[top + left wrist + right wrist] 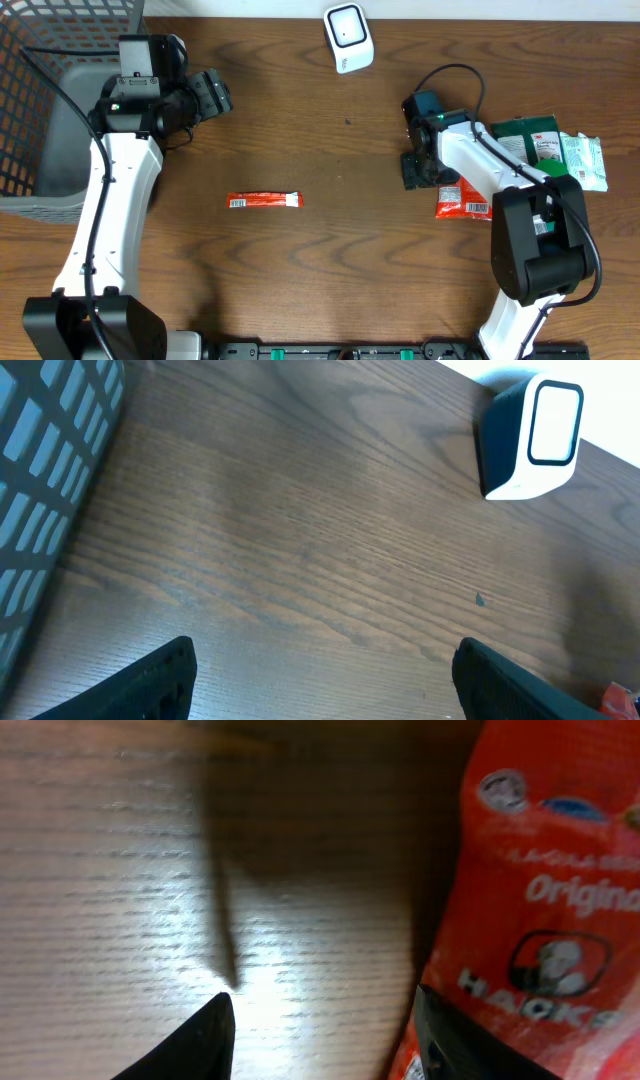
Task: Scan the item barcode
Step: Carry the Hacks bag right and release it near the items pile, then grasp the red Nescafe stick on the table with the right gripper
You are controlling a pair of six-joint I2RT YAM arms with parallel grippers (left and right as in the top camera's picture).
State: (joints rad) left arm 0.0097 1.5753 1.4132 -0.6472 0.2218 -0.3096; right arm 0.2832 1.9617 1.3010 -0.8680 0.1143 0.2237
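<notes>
Glossy red snack pouch (520, 920) with white lettering, flat beside right hand (322, 1030), spread and empty, left hand (330, 680) also released

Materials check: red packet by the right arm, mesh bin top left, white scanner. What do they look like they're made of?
Red packet: looks like thin plastic film, glossy; it wrinkles and catches highlights.
Mesh bin: likely grey moulded plastic, judging by the slotted walls.
White scanner: smooth moulded plastic by the look, rounded shell with a dark-rimmed window.
</notes>
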